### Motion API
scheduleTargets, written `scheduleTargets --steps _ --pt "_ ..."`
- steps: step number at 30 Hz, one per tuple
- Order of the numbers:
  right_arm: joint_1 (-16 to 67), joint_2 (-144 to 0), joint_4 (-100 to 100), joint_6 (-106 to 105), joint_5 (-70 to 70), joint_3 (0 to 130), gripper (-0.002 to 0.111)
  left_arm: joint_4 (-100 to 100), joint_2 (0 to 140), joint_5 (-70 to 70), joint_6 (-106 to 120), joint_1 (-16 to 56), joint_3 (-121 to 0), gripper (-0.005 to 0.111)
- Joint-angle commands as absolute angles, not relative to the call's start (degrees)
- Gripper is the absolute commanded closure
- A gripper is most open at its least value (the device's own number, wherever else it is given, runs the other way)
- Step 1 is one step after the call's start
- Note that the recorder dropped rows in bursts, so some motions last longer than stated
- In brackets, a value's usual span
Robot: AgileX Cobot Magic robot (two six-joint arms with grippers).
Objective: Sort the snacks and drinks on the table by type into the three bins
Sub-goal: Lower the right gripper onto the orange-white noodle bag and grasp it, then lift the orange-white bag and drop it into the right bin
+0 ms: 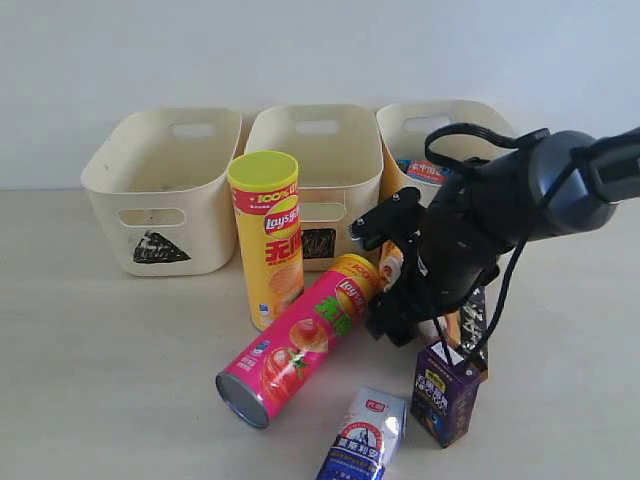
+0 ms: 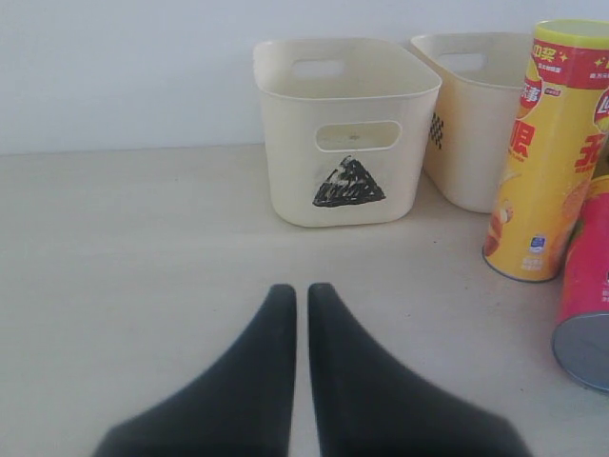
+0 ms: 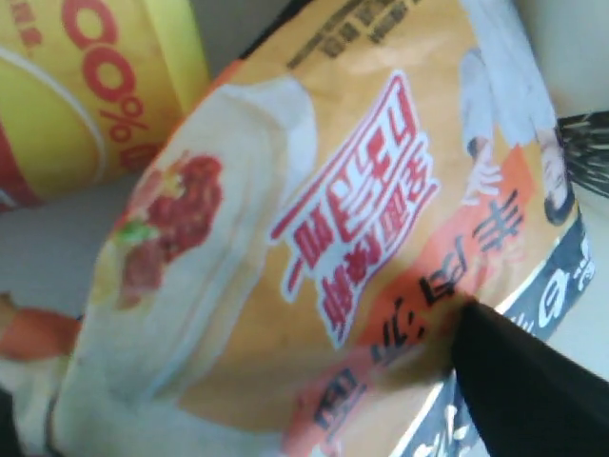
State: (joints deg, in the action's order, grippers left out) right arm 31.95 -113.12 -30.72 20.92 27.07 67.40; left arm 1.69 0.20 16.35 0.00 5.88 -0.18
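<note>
**Over the orange packet, right arm at the pick**

At the right of the desk (image 1: 110,400), the right gripper (image 1: 400,292) is low over an orange foil packet (image 3: 314,248), which sits just beside the fallen pink tube (image 1: 300,345). Its jaws stand wide. One black finger (image 3: 533,400) rests against the packet's edge, but the other is out of sight, so I cannot tell whether the packet is gripped or only straddled. The left gripper (image 2: 297,297) hovers above bare desk in front of the triangle bin (image 2: 347,124), jaws pressed together and holding nothing.

To do this step well, the jaws should probably close across the packet's body rather than a loose corner, since crinkly foil is likely to slip. A straight lift before swinging back would be safest.

The right bin (image 1: 400,125) already holds a blue packet (image 1: 425,170), so the orange one probably belongs there. The arm hides its mark.

Obstacles sit close. The upright yellow tube (image 1: 266,240) could topple if brushed, and the pink tube could roll. A purple carton (image 1: 445,392) and a white-and-blue carton (image 1: 365,437) are near the front edge, the purple one under the arm's cables. The square bin (image 1: 320,165) sits between the other two.
</note>
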Motion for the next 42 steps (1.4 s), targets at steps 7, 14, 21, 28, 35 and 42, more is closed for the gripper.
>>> scheduleTargets --steps 7,14,21,28,35,42 --pt "31.99 -116.6 -33.55 24.09 28.18 67.37 0.079 1.96 0.0 15.97 -0.41 5.74 0.0 0.103" --pt "31.99 -114.45 -33.55 20.86 30.41 67.37 0.108 1.96 0.0 15.86 -0.41 5.74 0.0 0.103" --pt "31.99 -106.57 -32.41 16.24 35.37 67.37 0.108 1.96 0.0 15.86 -0.41 5.74 0.0 0.103" --pt "31.99 -100.12 -28.27 9.23 40.55 67.37 0.108 1.96 0.0 15.97 -0.41 5.74 0.0 0.103" --pt "31.99 -95.09 -26.93 6.62 44.61 67.37 0.108 1.96 0.0 15.97 -0.41 5.74 0.0 0.103" --pt "31.99 -87.53 -20.7 0.86 46.37 67.37 0.108 1.96 0.0 15.86 -0.41 5.74 0.0 0.103"
